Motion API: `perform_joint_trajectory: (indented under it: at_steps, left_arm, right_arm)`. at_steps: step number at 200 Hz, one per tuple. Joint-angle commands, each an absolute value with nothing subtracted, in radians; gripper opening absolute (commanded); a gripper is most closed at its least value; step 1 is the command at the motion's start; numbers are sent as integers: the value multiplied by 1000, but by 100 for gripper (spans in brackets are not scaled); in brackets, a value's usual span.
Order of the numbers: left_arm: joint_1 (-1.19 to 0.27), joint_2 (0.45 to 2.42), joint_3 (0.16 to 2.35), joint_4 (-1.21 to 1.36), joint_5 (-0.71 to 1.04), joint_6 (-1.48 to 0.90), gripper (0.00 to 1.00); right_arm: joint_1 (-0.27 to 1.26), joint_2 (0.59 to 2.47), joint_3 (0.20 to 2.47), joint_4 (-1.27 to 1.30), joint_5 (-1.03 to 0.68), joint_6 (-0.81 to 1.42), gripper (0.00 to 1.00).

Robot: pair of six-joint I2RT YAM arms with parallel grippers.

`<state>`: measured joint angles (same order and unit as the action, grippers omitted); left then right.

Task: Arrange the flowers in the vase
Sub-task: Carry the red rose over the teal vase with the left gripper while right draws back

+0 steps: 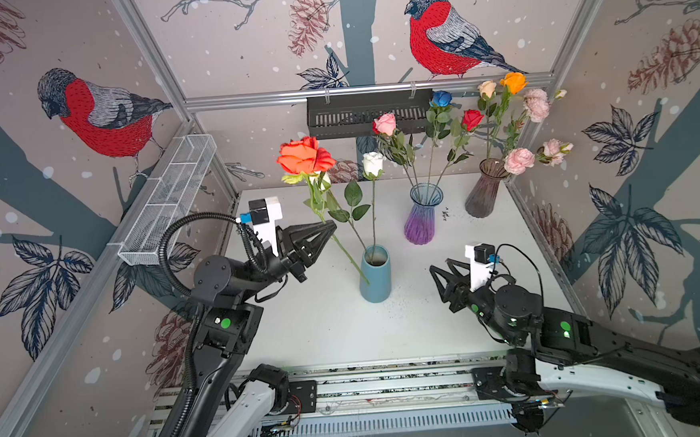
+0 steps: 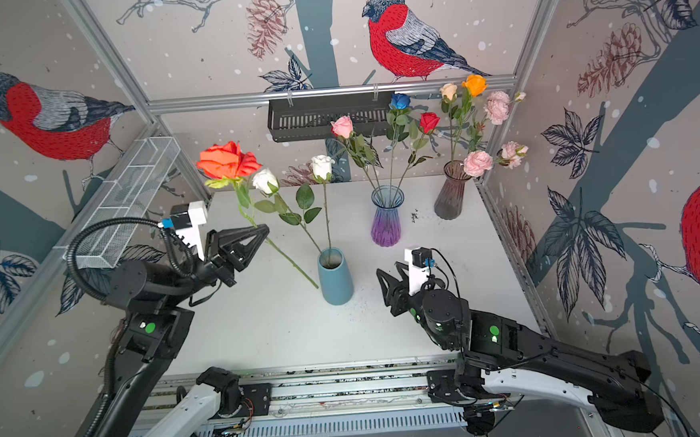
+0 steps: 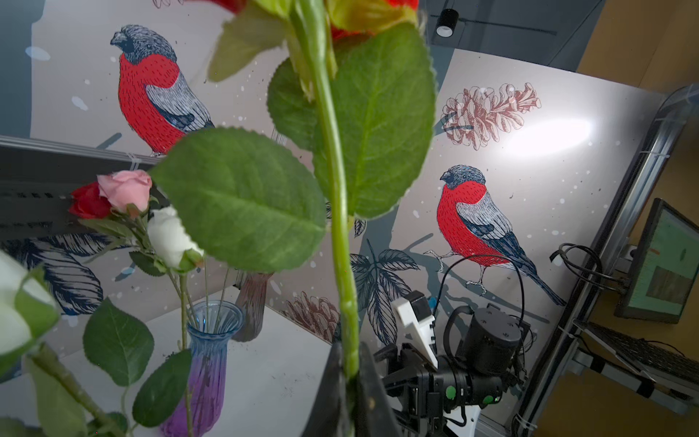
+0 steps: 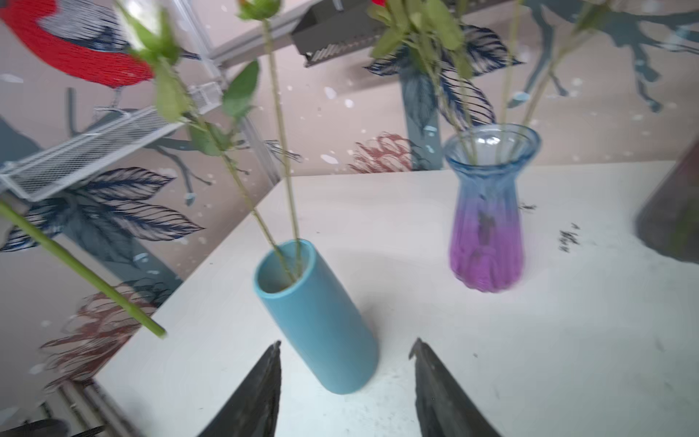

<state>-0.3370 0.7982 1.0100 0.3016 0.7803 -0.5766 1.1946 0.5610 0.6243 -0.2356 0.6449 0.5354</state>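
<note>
White table (image 1: 334,337) boxed in by bird-print walls (image 1: 246,47). Left gripper (image 1: 332,225) fingers (image 3: 331,397) pinched tight on the green stem of the orange-red rose (image 1: 305,155): stem slanted, head high, cut end in the air beside the blue vase (image 1: 375,280), outside its mouth. Two white roses (image 2: 322,166) standing in that vase. Right gripper (image 1: 439,265) fingers (image 4: 257,397) spread apart, empty, well above the table and near the vase's other side. Behind, blue-purple glass vase (image 1: 423,219) and smoky vase (image 1: 484,194), both holding blooms. Rose head cut off in the left wrist view; right wrist view blurred.
</note>
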Motion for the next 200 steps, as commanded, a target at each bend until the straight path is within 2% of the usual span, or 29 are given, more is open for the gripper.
perform_joint_trajectory:
  at_steps: [1,39,82,103,139,170,200]
  left_arm:
    - [-336,875,1107,294,767,-510,0]
    - [-338,1047,1265,264,759,-494,0]
    - [-350,1185,1390,212,788,-435,0]
    - [-413,1218,1424,135,801,-330,0]
    - [-593,1248,1473,-134,634,-37,0]
    - [-643,1257,1439,-183,521,-3,0]
    - [-653,1241,1391,-162,466,7,0]
  right_arm:
    - [1144,521,552,-271,637,577,60]
    - [1018,590,511,-212,439,489,62]
    - [975,619,452,-152,474,407,66]
    - [928,602,399,-102,456,399,67]
    - [861,548,307,-30,405,396,67]
    - [821,478,234,10,350,397,73]
    - [788,404,155,35,304,412,74]
